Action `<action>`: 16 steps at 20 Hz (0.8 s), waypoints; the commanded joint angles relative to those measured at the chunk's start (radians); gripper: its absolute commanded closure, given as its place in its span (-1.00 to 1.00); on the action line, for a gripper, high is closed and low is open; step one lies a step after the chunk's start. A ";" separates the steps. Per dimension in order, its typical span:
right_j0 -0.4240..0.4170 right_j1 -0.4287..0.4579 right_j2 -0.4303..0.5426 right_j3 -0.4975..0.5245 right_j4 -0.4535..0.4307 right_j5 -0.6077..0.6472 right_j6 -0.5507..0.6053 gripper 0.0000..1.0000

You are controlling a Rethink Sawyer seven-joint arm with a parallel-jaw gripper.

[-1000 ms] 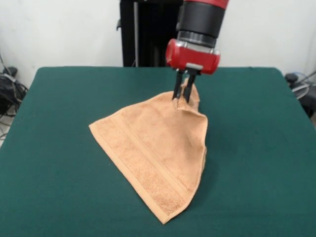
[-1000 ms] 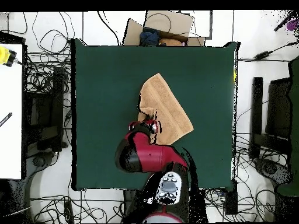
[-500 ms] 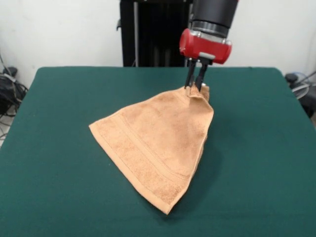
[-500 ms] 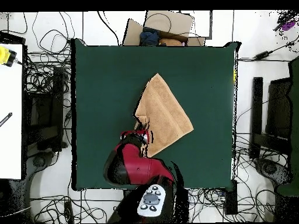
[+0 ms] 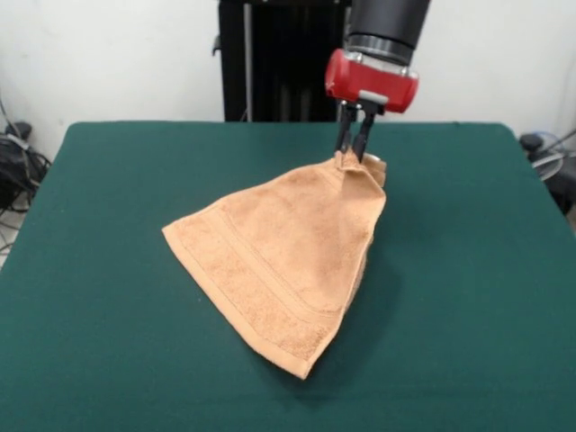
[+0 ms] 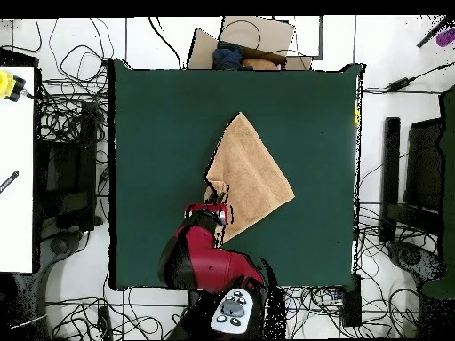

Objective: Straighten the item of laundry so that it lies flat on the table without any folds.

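In the front view the towel (image 5: 283, 261) is seen at the frame's centre, its low corner nearest the camera at the lower middle and its left corner resting on the green worktop (image 5: 99, 297); from there the cloth rises like a tent to a peak at the upper right of centre. That peak is pinched by the hand (image 5: 353, 153), whose two dark fingers are closed tight on a bunched corner, so the towel is held up and only partly laid. A second layer is visible beneath the right edge, so the cloth is judged to be doubled and the task unfinished. A release from this height could let the raised part drop onto the lower layer and set a fresh fold; a pull too far could drag the whole towel instead of opening it, and a thin pinch of terry might slip out. Nothing else lies on the worktop, so no obstacle is seen. In the overhead view cables (image 6: 67, 115) lie around the worktop and a cardboard box (image 6: 253, 35) sits beyond its upper edge, well apart from the towel.
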State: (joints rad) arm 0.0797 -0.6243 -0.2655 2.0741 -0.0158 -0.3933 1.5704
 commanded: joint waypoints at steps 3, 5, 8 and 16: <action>-0.051 0.044 0.086 0.087 0.032 -0.003 0.289 1.00; -0.053 0.041 0.086 0.089 0.034 0.000 0.282 1.00; -0.050 0.039 0.084 0.092 0.036 -0.001 0.277 1.00; -0.058 0.034 0.093 0.089 0.037 0.019 0.274 1.00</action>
State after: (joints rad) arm 0.0378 -0.6243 -0.2579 2.0978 -0.0158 -0.3962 1.5704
